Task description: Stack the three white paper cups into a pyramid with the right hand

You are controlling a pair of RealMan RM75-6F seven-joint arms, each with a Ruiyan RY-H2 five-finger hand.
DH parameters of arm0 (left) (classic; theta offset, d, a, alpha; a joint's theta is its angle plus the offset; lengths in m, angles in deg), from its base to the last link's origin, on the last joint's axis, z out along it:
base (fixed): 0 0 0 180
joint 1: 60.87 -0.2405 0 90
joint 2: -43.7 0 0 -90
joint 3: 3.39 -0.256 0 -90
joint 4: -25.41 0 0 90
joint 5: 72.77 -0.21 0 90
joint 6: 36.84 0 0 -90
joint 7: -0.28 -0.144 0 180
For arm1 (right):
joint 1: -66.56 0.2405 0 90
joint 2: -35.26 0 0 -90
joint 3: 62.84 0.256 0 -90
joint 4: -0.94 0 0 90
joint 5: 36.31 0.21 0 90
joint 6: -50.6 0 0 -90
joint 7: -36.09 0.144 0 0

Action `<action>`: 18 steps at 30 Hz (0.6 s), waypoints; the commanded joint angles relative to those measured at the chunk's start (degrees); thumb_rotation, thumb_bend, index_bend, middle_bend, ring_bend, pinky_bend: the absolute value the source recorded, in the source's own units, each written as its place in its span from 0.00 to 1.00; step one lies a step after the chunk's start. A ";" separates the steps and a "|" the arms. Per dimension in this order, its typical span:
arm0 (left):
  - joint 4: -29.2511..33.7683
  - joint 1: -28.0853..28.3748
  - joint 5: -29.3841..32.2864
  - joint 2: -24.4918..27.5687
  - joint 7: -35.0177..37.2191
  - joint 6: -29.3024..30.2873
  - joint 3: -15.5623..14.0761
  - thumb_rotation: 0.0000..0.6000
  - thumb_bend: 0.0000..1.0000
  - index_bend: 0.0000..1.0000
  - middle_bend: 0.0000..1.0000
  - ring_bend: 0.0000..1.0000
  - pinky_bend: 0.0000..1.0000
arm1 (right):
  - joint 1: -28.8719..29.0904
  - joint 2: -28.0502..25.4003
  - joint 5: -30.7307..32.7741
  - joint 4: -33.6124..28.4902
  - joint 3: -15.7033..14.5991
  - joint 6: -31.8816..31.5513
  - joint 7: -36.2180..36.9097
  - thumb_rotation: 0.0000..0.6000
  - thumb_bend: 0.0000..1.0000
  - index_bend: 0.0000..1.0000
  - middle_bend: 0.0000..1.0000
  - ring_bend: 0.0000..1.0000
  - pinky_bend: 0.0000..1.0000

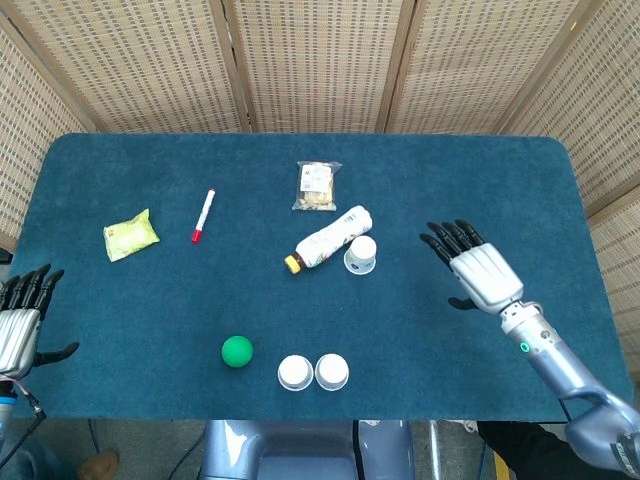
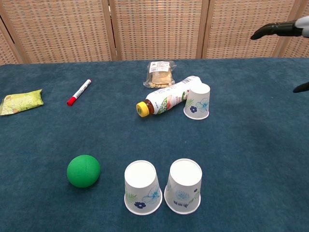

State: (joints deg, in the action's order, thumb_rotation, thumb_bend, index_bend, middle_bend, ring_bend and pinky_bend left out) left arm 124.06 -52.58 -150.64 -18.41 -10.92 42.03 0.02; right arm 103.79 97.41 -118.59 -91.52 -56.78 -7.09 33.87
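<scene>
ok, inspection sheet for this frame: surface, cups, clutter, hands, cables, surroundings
Surface: blue cloth table, flat.
Job's things: two base cups upside down, side by side at the near edge; third cup upside down beside the bottle, not yet stacked.
Clutter: bottle lying on its side, snack bag, red marker, green packet, green ball.
Hands: right hand raised over the table's right side, fingers spread, holding nothing; left hand at the left edge, holding nothing.
Cables: one at the left wrist, others on the floor at the near side.
Surroundings: woven screen panels behind the table.
</scene>
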 commanded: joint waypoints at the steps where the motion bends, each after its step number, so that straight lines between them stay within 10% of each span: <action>1: -0.14 0.41 0.65 -0.06 -0.21 -0.72 0.22 1.00 0.00 0.00 0.00 0.00 0.00 | 5.90 5.37 6.40 3.87 4.11 7.40 -1.85 1.00 0.00 0.00 0.00 0.00 0.00; 18: -1.74 2.10 5.96 0.32 1.47 -4.96 1.60 1.00 0.00 0.00 0.00 0.00 0.00 | 18.30 28.04 19.61 25.04 5.59 20.05 -11.11 1.00 0.00 0.14 0.08 0.01 0.02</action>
State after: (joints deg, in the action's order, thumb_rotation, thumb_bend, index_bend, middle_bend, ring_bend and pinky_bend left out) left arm 122.41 -50.53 -144.83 -18.16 -9.60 37.18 1.55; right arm 120.82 123.53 -100.09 -68.72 -50.93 11.75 23.94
